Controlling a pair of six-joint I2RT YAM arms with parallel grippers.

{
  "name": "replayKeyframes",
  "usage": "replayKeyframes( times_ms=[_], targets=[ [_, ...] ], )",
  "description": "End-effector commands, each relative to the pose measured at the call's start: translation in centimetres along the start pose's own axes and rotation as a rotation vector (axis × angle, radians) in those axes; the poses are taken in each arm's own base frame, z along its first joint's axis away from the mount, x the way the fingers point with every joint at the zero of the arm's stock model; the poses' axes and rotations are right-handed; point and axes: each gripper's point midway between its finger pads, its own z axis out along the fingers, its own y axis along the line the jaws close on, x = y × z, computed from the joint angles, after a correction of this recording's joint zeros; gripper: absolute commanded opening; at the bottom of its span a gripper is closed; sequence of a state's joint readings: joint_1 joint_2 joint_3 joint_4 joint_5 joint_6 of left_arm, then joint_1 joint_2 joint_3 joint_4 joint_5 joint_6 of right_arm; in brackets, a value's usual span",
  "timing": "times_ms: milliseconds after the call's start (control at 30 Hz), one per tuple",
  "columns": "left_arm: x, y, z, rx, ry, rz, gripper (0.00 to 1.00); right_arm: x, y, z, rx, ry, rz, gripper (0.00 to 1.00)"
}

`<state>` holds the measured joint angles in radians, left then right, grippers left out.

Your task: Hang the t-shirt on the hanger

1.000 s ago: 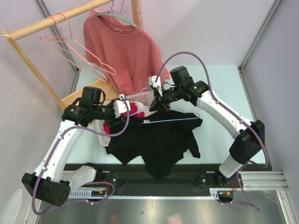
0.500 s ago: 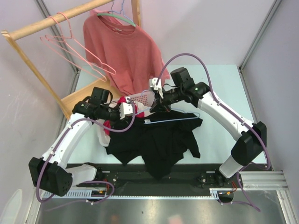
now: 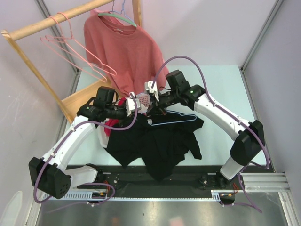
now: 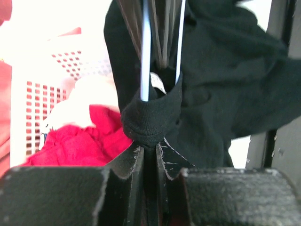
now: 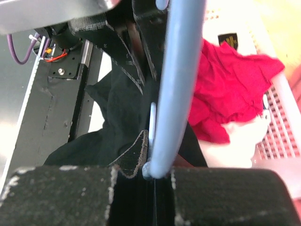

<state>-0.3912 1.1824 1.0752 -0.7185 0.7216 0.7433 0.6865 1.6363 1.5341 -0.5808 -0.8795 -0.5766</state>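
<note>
Nearest the arm bases, the black t-shirt [image 3: 162, 141] lies crumpled on the desk [image 3: 221, 89], its lower edge spilling over the near rail at 6 o'clock. Just beyond, the light blue hanger [image 3: 175, 119] sits along the shirt's far edge, its bar stretching toward 3 o'clock. Now the left end effector [image 4: 150, 151]: it's clamped tight on a bunched fold at the t-shirt's neck, and the left wrist view shows hanger wire rising out of that opening. The right end effector [image 5: 153, 176], angled in from 2 o'clock, is pinched shut on the hanger's blue wire, with black cloth right beneath it. The two sit almost nose to nose near the desk's centre. Just behind them, toward 11 o'clock, is a white perforated basket [image 3: 145, 100] with a bright red garment [image 5: 230, 80] bunched against it. Furthest back, at 12 o'clock, a salmon shirt [image 3: 127, 52] hangs on a wooden rack [image 3: 47, 22] beside pink hangers [image 3: 70, 49].
</note>
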Motion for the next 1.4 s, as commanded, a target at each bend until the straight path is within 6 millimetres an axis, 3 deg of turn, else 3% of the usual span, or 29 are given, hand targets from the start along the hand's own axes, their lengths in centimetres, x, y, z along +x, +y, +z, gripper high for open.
replayKeyframes(
  times_ms=[0, 167, 333, 400, 433, 500, 533, 567, 600, 667, 733, 833, 900, 1033, 1133, 1233, 1367],
  targets=[
    [-4.4, -0.2, 0.5, 0.04, -0.17, 0.038, 0.15, -2.6, 0.6, 2.2, -0.048, -0.075, -0.079, 0.0],
    [-4.5, -0.9, 0.9, 0.069, -0.168, 0.042, 0.16, -3.4, 0.5, 3.1, -0.054, -0.09, -0.102, 0.0],
    [-3.1, -1.2, 0.9, 0.055, -0.12, 0.027, 0.11, -3.9, -0.1, 2.3, -0.006, -0.067, -0.109, 0.02],
    [-2.4, -1.4, 0.7, 0.044, -0.097, 0.018, 0.04, -3.5, -0.6, 1.2, 0.049, -0.026, -0.086, 0.16],
    [-2.0, -1.7, 0.5, 0.044, -0.084, 0.009, 0.02, -3.6, -0.1, -0.1, 0.07, -0.018, -0.039, 0.41],
    [-1.5, -1.6, 0.3, 0.018, -0.077, -0.005, 0.0, -3.0, -0.7, -2.4, 0.13, -0.019, 0.046, 0.67],
    [-1.9, -1.4, -0.1, -0.002, -0.094, -0.012, 0.0, -2.9, -0.8, -3.4, 0.155, -0.027, 0.093, 0.97],
    [-2.0, -1.2, -0.2, -0.016, -0.102, -0.02, 0.0, -2.7, -0.3, -4.7, 0.185, -0.039, 0.162, 1.0],
    [-2.2, -0.8, -0.3, -0.036, -0.109, -0.032, 0.0, -2.1, -1.4, -6.4, 0.24, -0.048, 0.225, 1.0],
    [-2.9, -0.1, -0.5, -0.065, -0.139, -0.081, 0.0, -1.8, -1.6, -8.6, 0.301, -0.084, 0.356, 1.0],
    [-3.4, -0.1, -0.6, -0.042, -0.17, -0.11, 0.0, -0.4, -3.7, -11.8, 0.405, -0.117, 0.454, 0.98],
    [-4.0, -0.6, -0.7, -0.012, -0.195, -0.08, 0.0, 2.8, -4.8, -13.8, 0.504, -0.08, 0.53, 0.92],
    [-3.9, -1.7, -0.7, 0.045, -0.188, -0.076, 0.0, 4.6, -4.9, -13.3, 0.517, -0.019, 0.531, 0.89],
    [-4.9, -3.7, -1.5, 0.144, -0.227, 0.045, 0.0, 7.8, -3.3, -11.0, 0.44, 0.083, 0.585, 0.71],
    [-4.8, -4.1, -1.9, 0.134, -0.239, 0.111, 0.0, 9.4, -3.1, -10.9, 0.41, 0.047, 0.658, 0.68],
    [-4.3, -4.3, -1.9, 0.133, -0.234, 0.137, 0.0, 9.9, -3.3, -12.2, 0.38, -0.044, 0.728, 0.69],
    [-4.0, -4.2, -1.8, 0.146, -0.208, 0.172, 0.0, 9.4, -2.7, -12.0, 0.455, 0.054, 0.592, 0.66]
  ],
)
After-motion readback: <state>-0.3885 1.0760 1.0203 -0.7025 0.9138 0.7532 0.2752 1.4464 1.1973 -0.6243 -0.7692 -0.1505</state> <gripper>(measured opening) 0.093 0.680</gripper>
